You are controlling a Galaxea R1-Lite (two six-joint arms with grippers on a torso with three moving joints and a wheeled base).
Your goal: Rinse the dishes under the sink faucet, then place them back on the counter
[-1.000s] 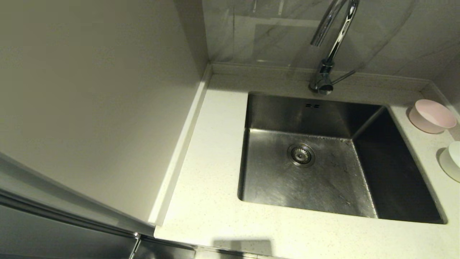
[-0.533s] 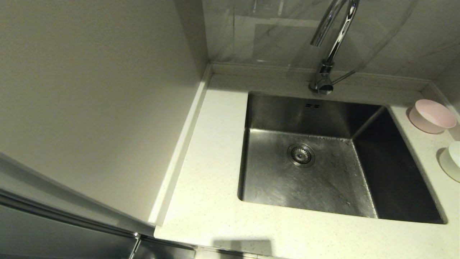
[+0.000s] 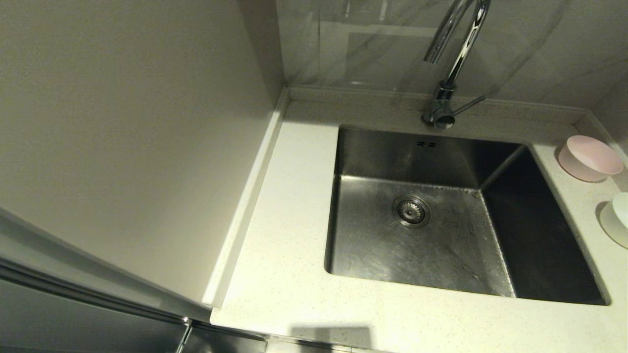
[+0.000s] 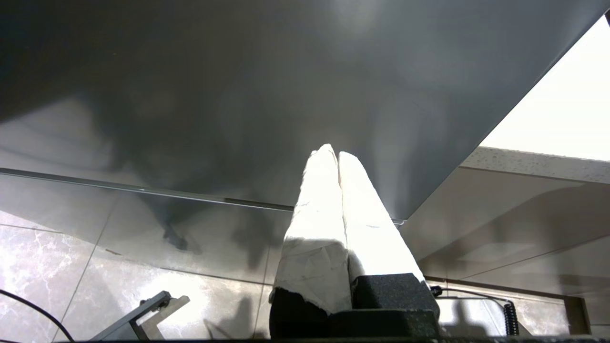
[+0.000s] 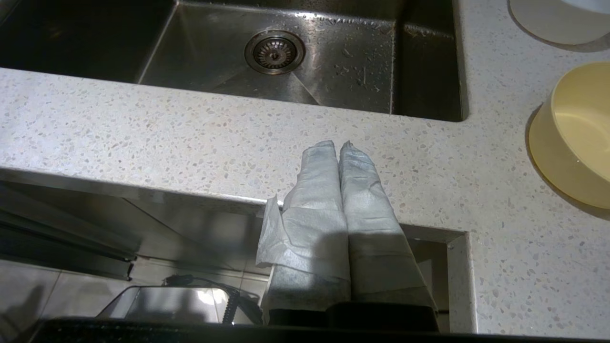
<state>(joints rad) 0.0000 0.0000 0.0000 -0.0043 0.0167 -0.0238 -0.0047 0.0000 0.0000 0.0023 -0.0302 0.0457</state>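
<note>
From the head, no arm shows; the white bowl [image 3: 619, 218] at 3 o'clock is cut off by the edge, the pink bowl [image 3: 590, 158] sits at 2 o'clock on the counter [image 3: 284, 274], and the faucet [image 3: 449, 73] spout points down toward the sink [image 3: 417, 245]. The left gripper [image 4: 337, 155] has fingers pressed together, low beside a cabinet. The right gripper [image 5: 337, 145], pressed together too, points at the sink past the counter's front edge, with the yellow bowl [image 5: 574, 133] at 3 o'clock, partly cut off.

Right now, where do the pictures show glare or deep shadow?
Head view: the faucet mirrors bright streaks; the sink right wall is nearly black. Left wrist view: the left hand is washed out white against a dark panel. Right wrist view: the yellow bowl shows a soft highlight.
</note>
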